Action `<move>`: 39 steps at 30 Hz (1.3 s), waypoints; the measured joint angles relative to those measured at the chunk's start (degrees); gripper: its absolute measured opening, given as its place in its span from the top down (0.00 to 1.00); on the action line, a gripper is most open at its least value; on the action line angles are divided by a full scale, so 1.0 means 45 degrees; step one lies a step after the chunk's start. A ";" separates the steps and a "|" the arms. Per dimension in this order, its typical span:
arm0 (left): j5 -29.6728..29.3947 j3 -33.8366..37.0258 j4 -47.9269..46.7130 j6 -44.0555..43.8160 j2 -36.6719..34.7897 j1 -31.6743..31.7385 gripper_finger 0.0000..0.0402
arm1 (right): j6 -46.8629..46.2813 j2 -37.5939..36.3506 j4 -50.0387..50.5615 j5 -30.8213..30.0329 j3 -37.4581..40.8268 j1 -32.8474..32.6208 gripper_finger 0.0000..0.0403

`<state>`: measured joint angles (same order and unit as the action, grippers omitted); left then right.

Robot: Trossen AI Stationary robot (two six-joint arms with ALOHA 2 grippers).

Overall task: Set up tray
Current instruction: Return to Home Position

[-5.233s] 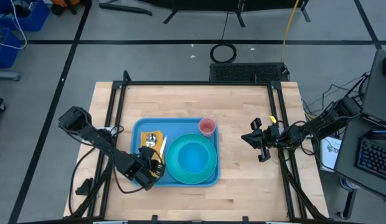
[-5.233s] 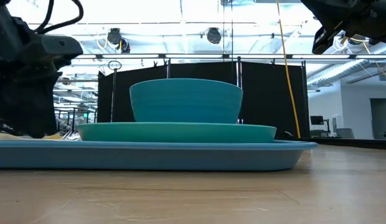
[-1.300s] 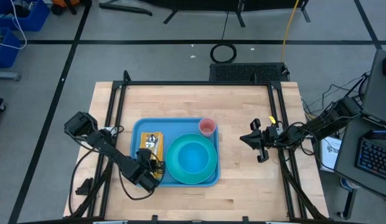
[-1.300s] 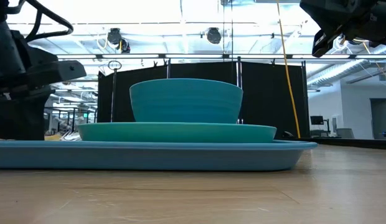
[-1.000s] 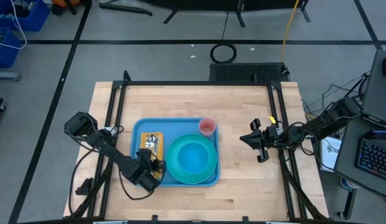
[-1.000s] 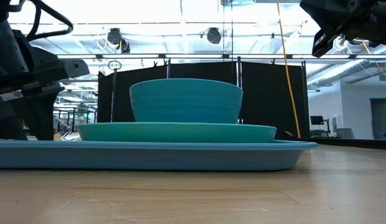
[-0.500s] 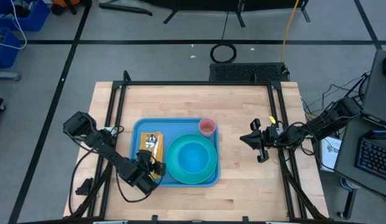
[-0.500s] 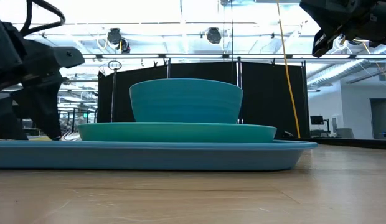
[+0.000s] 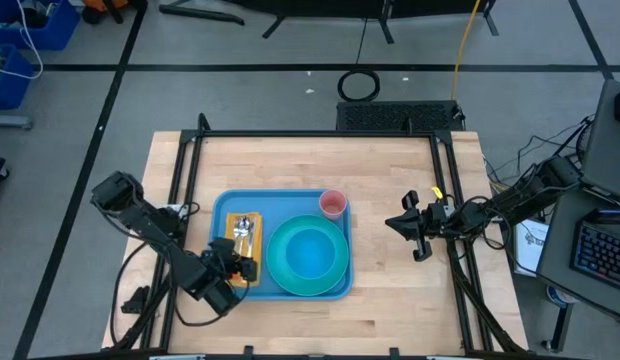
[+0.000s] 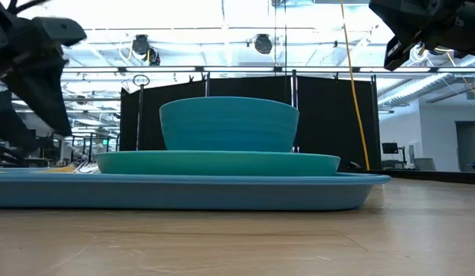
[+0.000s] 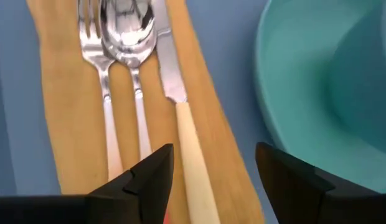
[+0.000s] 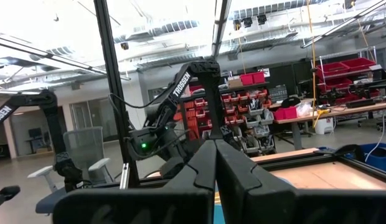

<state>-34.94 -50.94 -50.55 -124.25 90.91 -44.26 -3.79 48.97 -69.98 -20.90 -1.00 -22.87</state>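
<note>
Tray (image 9: pixel 290 203) sits on the table (image 9: pixel 390 170) a bit to 9 o'clock of table centre, long side running 9-to-3

Handling, judged: stiff moulded plastic, light by itself but loaded now, so heavier toward the 3 o'clock half where the crockery is. The surface looks smooth, so the load would likely slide if it tips. Best hold is the raised rim, on the short 9 o'clock edge or the 3 o'clock edge, pinching the lip. One tool alone would probably lever it, so two opposite holds are safer, kept level

Counts, going 9 to 3:
- left tool (image 9: pixel 238 267) x1, over the tray's 8 o'clock corner, fingers apart, holding nothing, cutlery handles below it
- yellow napkin (image 9: pixel 240 235) x1, on the tray's 9 o'clock side
- fork (image 11: pixel 96 62) x1, spoon (image 11: pixel 127 25) x1, knife (image 11: pixel 174 81) x1, side by side on the napkin, knife nearest the plate
- teal plate (image 9: pixel 275 262) x1, just beside the napkin at its 3 o'clock
- teal bowl (image 10: pixel 228 123) x1, upright on the plate
- pink cup (image 9: pixel 332 204) x1, tray's 1 o'clock corner, near the plate rim
- tray x1
- right tool (image 9: pixel 418 228) x1, well apart from the tray at its 3 o'clock, near the table edge, fingers together, empty
</note>
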 joint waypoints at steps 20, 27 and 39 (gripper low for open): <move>-0.6093 -0.0005 0.5615 0.8786 -0.0233 -0.2837 0.43 | 0.0000 0.0000 0.0001 0.0001 -0.0003 0.0001 1.00; -0.7670 -0.0016 1.0165 1.5622 -0.0846 -0.4091 0.43 | 0.0000 0.0000 0.0001 -0.0001 -0.0002 0.0002 1.00; -0.3237 0.0001 1.5239 2.3148 -0.1505 -0.3098 0.43 | 0.0000 0.0000 -0.0002 0.0000 -0.0003 0.0001 1.00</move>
<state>-49.51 -50.93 18.02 -20.08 84.14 -58.20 -3.79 48.97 -69.99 -20.90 -1.02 -22.87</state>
